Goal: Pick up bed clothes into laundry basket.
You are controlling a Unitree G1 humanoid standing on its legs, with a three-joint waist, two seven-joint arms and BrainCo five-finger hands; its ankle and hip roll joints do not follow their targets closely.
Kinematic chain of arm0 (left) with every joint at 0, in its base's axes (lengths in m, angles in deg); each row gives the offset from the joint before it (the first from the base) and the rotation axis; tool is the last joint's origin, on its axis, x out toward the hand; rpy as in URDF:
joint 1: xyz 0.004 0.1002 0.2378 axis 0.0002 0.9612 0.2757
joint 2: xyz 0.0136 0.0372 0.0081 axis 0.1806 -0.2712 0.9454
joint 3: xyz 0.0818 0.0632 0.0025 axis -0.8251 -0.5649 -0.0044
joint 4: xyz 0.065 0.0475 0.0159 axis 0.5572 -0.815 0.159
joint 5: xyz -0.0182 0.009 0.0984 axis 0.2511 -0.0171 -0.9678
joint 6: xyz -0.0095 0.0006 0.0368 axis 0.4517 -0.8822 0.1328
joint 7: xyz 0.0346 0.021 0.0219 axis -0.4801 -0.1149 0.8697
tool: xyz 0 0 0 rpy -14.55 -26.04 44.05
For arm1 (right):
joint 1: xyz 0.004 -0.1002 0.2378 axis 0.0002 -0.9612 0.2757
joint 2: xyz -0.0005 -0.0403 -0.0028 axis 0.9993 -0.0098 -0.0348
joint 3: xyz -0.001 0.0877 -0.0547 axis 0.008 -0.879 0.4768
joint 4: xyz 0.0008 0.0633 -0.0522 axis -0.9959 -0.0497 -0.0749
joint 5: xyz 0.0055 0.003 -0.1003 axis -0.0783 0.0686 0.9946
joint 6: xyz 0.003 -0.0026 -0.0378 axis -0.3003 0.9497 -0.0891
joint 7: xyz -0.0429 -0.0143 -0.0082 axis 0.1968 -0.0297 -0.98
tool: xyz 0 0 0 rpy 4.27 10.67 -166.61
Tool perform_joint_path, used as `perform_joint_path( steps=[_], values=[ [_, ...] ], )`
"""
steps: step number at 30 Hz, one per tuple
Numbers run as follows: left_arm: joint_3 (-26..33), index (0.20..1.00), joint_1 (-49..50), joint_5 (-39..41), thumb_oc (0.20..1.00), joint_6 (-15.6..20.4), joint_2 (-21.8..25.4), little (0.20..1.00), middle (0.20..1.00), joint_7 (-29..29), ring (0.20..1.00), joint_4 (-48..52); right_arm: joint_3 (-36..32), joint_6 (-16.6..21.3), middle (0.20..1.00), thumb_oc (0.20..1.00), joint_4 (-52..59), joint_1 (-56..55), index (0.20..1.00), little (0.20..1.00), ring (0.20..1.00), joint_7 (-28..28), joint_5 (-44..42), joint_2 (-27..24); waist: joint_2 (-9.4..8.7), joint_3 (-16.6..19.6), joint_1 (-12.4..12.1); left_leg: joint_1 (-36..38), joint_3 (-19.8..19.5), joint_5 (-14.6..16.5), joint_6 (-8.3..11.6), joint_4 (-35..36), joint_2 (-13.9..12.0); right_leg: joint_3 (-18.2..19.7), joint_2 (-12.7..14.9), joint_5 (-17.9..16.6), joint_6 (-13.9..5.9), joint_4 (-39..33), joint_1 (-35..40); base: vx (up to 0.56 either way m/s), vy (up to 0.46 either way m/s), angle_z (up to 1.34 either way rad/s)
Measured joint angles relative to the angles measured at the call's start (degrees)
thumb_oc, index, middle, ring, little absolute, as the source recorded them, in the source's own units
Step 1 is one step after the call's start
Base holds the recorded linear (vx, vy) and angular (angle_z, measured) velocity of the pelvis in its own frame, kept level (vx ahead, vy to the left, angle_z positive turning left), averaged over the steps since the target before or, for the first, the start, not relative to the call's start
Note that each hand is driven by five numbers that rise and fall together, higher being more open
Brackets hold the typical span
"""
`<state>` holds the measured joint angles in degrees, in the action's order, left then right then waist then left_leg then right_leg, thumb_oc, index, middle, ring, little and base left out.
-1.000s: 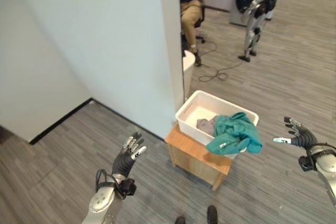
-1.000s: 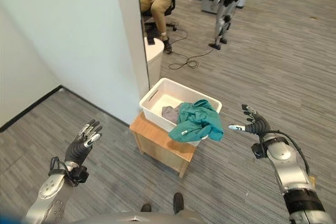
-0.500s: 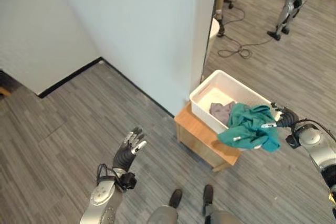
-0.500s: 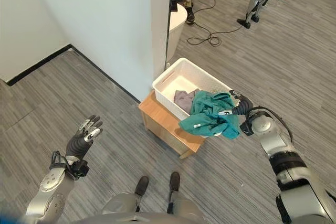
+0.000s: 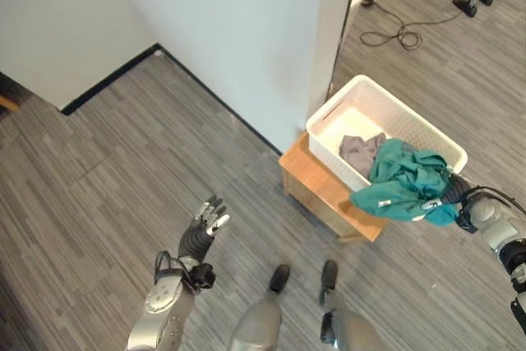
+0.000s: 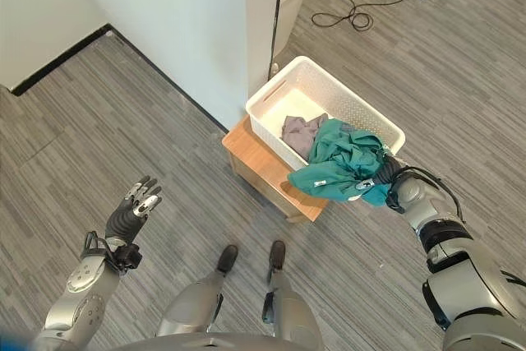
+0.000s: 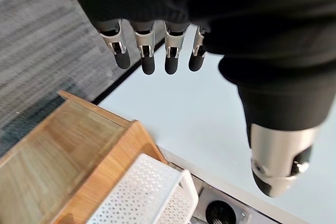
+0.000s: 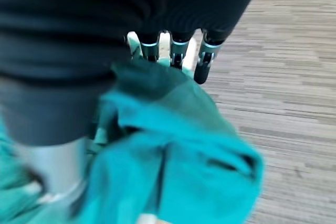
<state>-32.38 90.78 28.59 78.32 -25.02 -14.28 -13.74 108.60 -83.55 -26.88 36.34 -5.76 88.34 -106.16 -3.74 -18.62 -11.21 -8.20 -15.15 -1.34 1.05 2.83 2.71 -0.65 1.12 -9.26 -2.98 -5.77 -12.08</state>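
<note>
One sec ago the right hand (image 6: 385, 177) was hovering clear; now it's touching the teal garment (image 6: 341, 166) draped over the basket (image 5: 386, 113) rim, grip can't tell. Left hand (image 5: 200, 234) is idling w/ fingers spread. Prob. tucking it in next.

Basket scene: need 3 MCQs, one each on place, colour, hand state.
1. Where does the basket stand?
A. on the floor
B. on a wooden stand
C. on a chair
2. What colour is the cloth draped over the basket's rim?
A. teal
B. red
C. yellow
3. How is the left hand?
A. fist round cloth
B. open, holding nothing
C. pressing the wall

Key: 1 B, the basket sits on the wooden stand. 2 A, it is teal beside a grey cloth. 3 B, its fingers are straight over the floor.
</note>
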Motion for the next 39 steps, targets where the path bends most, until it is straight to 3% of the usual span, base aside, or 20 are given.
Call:
perform_joint_path(
  steps=[3,11,14,17,23,35,39],
  values=[
    [0.36,1.0,-0.19,0.0,1.0,0.14,0.01,1.0,1.0,0.12,1.0,0.03,-0.16,-0.55,0.2,0.2,6.07,-0.67,0.2,0.2,0.2,0.31,2.66,-1.96,-0.26,-0.67,0.13,-1.43,-0.03,-0.01,0.03,-0.35,0.04,-0.23,-0.01,-0.27,0.17,0.0,-1.33,-0.03,-0.005,0.02],
    [0.13,1.0,-2.33,0.0,1.0,0.35,-0.02,1.0,1.0,1.32,1.0,-0.63,-0.14,-0.53,0.2,0.2,8.12,0.66,0.2,0.2,0.2,0.34,4.28,-1.99,-0.77,-2.13,0.0,-2.71,-0.42,0.05,0.14,-0.76,0.11,-0.35,0.0,-0.42,0.33,0.02,-2.28,-0.01,0.002,0.02],
    [0.18,1.0,-2.59,0.0,1.0,0.38,0.0,1.0,1.0,1.49,1.0,-0.56,0.3,-1.16,0.2,0.2,9.95,3.9,0.2,0.2,0.2,0.23,4.27,-2.3,-0.82,-2.14,0.15,-2.53,0.13,0.07,0.14,-0.77,0.13,-0.04,0.05,-0.52,0.26,0.01,-2.23,0.0,0.012,-0.08],
    [0.08,1.0,-2.87,0.0,1.0,0.39,0.02,1.0,1.0,1.65,1.0,-0.52,4.07,-1.77,0.2,0.2,9.96,14.32,0.2,0.2,0.2,0.4,4.28,-4.26,-0.83,-2.16,0.14,-2.6,0.27,0.06,0.14,-1.0,0.11,0.46,-0.06,-0.87,0.13,0.02,-2.33,0.0,0.003,-0.04],
    [-0.08,1.0,-2.68,0.0,1.0,0.41,0.91,1.0,1.0,1.89,1.0,-0.64,11.4,-1.62,0.2,0.2,2.71,28.74,0.2,0.2,0.2,0.98,4.0,-4.62,-0.93,-2.13,-0.57,-2.71,0.15,-0.07,0.28,-1.06,0.16,0.25,-0.01,-1.02,0.19,0.02,-2.33,0.0,-0.001,0.02],
    [-0.17,1.0,-2.64,0.01,1.0,0.42,1.27,1.0,1.0,2.41,1.0,-0.65,12.9,-1.59,0.2,0.2,2.1,27.26,0.2,0.2,0.2,1.48,3.58,-4.45,-0.97,-2.11,-0.39,-4.11,0.18,-0.07,0.29,-1.37,0.42,0.39,0.18,-1.18,0.2,0.03,-3.56,0.0,0.0,0.0],
    [-0.51,1.0,-2.65,0.01,1.0,0.42,1.31,1.0,1.0,2.45,1.0,-0.7,12.83,-2.33,0.2,0.2,-8.88,26.35,0.2,0.2,0.2,1.47,3.55,-2.2,-0.93,-2.13,-0.45,-4.85,0.2,-0.04,0.32,-1.92,0.63,0.39,0.3,-1.36,0.25,0.03,-4.04,0.0,0.0,0.0]
  ],
)
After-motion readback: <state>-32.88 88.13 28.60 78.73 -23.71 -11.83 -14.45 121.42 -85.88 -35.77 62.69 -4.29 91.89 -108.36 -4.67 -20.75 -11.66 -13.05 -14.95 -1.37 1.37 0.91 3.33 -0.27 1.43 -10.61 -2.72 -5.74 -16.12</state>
